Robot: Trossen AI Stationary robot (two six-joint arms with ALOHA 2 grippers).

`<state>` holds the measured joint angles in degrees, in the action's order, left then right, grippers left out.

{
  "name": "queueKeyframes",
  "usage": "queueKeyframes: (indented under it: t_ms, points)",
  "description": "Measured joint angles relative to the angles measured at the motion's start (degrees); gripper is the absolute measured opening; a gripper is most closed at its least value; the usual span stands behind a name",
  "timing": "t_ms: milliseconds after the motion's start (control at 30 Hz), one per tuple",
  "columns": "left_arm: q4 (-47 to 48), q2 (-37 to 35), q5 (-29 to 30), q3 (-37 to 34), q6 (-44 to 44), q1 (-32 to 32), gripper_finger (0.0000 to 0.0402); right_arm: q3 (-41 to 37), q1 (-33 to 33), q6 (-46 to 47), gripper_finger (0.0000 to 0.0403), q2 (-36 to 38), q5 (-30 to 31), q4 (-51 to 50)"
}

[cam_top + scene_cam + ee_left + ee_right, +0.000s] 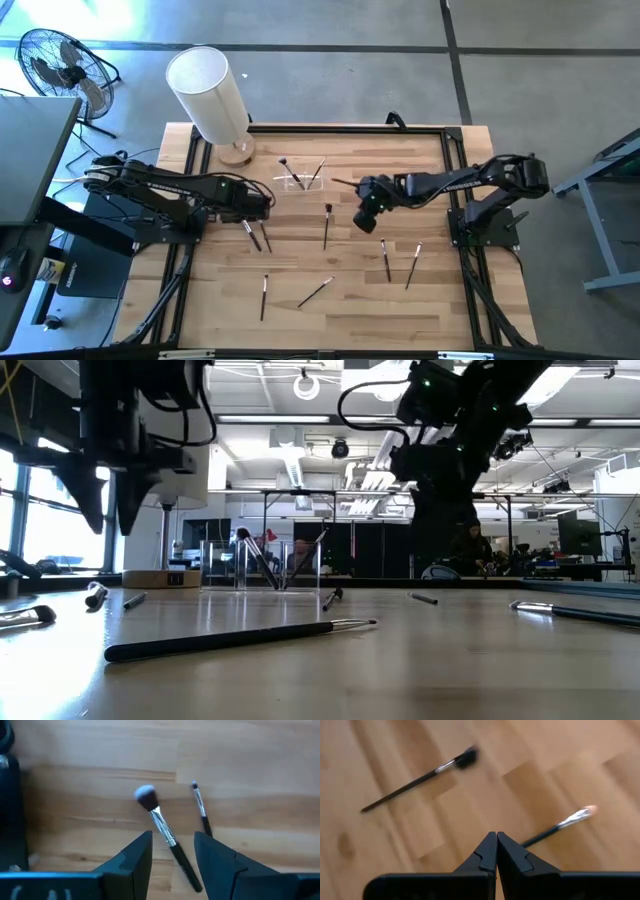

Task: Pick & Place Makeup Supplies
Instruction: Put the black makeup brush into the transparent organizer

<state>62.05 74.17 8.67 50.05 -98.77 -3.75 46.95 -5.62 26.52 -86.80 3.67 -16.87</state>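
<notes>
Several thin makeup brushes lie flat on the wooden table (430, 300). Two of them (256, 235) lie near my left gripper (258, 202). It hangs open, pointing down, well above the wood (112, 520). In the left wrist view a fluffy-tipped brush (160, 825) runs between the open fingers (172, 852) and a thinner brush (201, 812) lies beside it. My right gripper (363, 220) slants down over the table's middle, shut (496, 851) with nothing in it. Below it lie a dark-tipped brush (420, 777) and a pale-tipped brush (560, 827).
A clear holder (300, 180) with a few brushes stands toward the far edge, and a tall white cylinder (210, 95) rises at the far left. More brushes lie mid-table (327, 225), right of middle (398, 262) and near the front edge (290, 293). A black frame (455, 165) borders the table.
</notes>
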Motion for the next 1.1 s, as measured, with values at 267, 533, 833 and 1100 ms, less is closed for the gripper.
queueKeyframes:
  t_ms: [267,533,833,1100]
  points:
    - [-7.93,0.02,-0.13,-8.54,-15.41,0.00,0.0143,-5.90,1.73,-0.87,0.0008,0.00,-12.33,10.07]
    - [-12.46,0.02,2.43,-13.91,-22.95,0.00,0.0143,-6.79,2.81,-3.77,0.0002,0.02,-17.32,11.65]
    - [-17.02,0.02,5.01,-18.19,-26.64,0.02,0.0143,-6.79,2.79,-4.95,0.0003,0.02,-19.85,11.63]
    - [-18.90,-0.09,4.23,-19.64,-26.48,0.00,0.0109,-6.79,2.77,-5.83,0.0006,0.02,-19.92,11.61]
